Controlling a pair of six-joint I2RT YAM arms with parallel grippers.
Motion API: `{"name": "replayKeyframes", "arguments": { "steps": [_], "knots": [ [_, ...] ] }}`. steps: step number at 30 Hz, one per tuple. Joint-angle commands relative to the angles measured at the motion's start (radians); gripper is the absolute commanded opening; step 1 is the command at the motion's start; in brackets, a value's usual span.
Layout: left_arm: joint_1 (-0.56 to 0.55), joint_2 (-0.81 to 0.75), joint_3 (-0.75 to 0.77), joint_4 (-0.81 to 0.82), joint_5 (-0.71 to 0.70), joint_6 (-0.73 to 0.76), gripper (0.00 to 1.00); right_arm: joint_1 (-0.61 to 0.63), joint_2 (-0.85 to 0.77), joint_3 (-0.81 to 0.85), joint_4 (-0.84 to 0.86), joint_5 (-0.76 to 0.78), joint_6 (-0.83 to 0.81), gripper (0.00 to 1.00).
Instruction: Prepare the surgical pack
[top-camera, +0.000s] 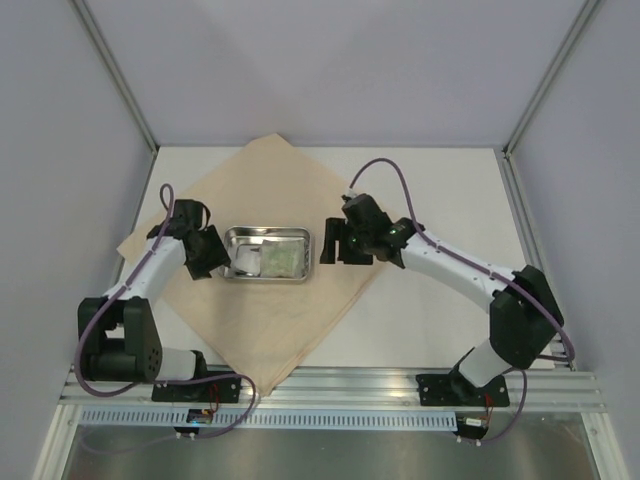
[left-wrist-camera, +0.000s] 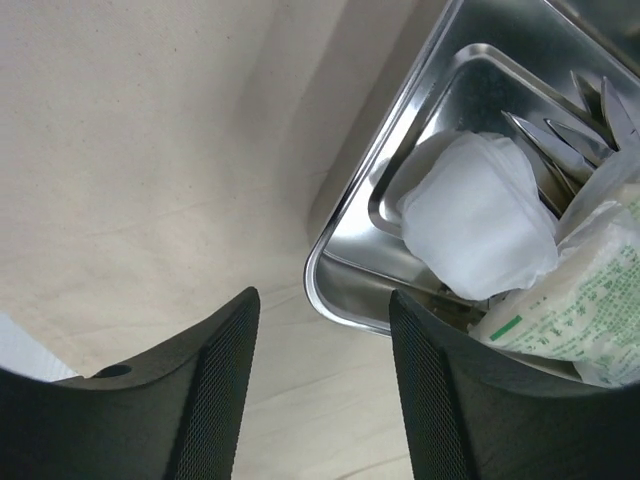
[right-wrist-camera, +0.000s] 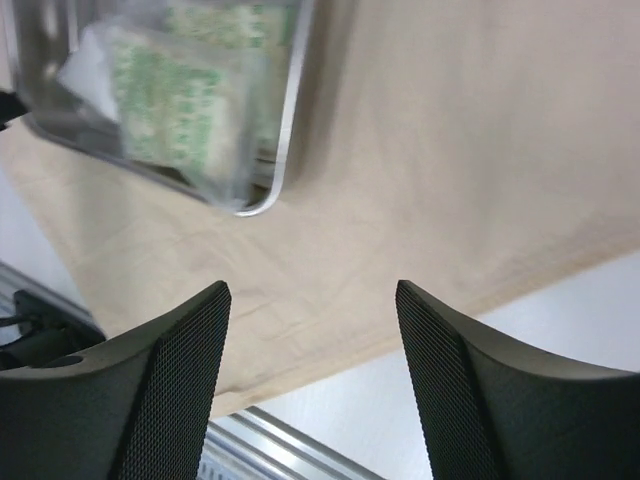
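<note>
Beside tray (top-camera: 266, 279): left tool (top-camera: 214, 262), right tool (top-camera: 336, 246) face inward.

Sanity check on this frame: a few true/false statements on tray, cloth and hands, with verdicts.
1. The steel tray sits on the tan cloth. True.
2. The tray is empty. False: it holds a white pad, green packets and metal instruments.
3. The right hand holds a green packet. False: it is open with nothing in it, over the cloth beside the tray.
4. The left hand is open. True.
5. The cloth is folded over the tray. False: it lies spread flat and the tray is uncovered.
</note>
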Motion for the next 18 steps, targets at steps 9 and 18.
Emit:
{"name": "replayKeyframes", "arguments": {
  "steps": [9, 18],
  "knots": [
    [-0.001, -0.101, 0.143, -0.114, -0.068, 0.067, 0.65, -0.489, 0.014, -0.130, 0.014, 0.045, -0.081, 0.81],
    [0.080, -0.162, 0.186, -0.071, -0.131, 0.095, 0.66, -0.555, 0.297, 0.020, 0.003, 0.046, -0.130, 0.80]
  ]
}}
